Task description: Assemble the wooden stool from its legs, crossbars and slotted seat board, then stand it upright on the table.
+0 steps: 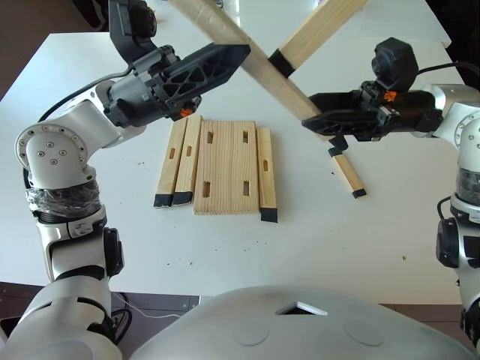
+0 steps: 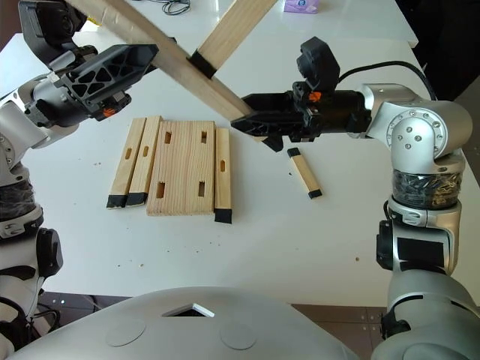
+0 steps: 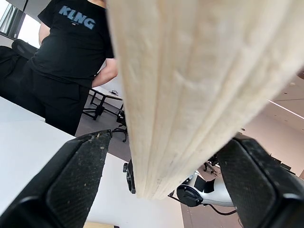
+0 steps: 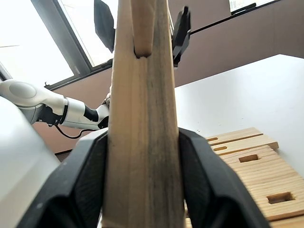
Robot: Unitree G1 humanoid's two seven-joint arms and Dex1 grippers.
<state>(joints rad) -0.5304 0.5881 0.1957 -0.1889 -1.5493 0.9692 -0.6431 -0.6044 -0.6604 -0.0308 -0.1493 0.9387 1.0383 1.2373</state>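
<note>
While left claw (image 1: 241,51) and right claw (image 1: 309,112) clamp one leg (image 1: 296,95), a white table (image 1: 375,247) bears the seat board (image 1: 229,169).

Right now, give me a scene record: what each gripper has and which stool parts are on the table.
right gripper: shut on lower end of long bar
left gripper: at same bar, higher up
second bar: black-tipped end set in long bar's slot
seat board: flat on table, four slots
left slotted bars: two, against board's left edge
right slotted bar: against board's right edge
short piece: on table below right gripper
</note>
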